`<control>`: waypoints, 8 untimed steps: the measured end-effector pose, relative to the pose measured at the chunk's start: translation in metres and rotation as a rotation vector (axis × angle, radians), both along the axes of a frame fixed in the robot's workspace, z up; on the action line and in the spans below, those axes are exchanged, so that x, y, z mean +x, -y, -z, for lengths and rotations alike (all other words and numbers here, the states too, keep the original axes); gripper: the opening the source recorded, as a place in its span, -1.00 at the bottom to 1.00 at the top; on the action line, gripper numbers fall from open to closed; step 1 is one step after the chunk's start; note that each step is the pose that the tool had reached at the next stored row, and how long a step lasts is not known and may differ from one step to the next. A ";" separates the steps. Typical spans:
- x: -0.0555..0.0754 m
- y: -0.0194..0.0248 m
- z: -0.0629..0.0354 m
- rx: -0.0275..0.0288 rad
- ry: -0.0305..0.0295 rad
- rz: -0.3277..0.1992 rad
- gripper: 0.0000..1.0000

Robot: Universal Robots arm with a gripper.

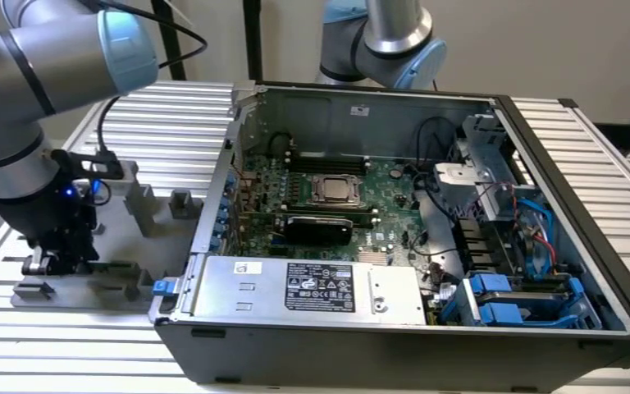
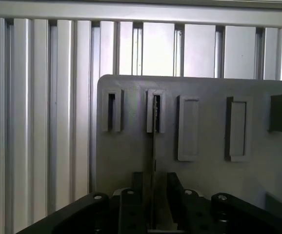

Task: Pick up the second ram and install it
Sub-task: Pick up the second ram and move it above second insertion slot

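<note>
Spread hand (image 2: 154, 181) straddles the second ram (image 2: 153, 146), which stands edge-on in a slot of the grey holder (image 2: 204, 175).

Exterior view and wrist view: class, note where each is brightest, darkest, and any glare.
Exterior view: the ribbed table gleams pale, the computer case interior lies in shade, a blue light glows above the gripper. Wrist view: bright sheen on the ribbed table, the gripper dark in the foreground.

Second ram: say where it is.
The second ram stands edge-on in the grey holder at the gripper, at the exterior view's left, beside the computer case.
</note>
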State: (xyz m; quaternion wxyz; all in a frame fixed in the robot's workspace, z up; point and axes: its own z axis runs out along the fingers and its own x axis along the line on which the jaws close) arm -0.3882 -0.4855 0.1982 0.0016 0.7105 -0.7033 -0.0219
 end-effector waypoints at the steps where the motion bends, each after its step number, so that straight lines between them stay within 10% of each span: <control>1: 0.000 -0.0001 0.0001 -0.0001 0.0000 0.000 1.00; 8: 0.000 -0.0007 0.0034 -0.0024 -0.0002 0.000 1.00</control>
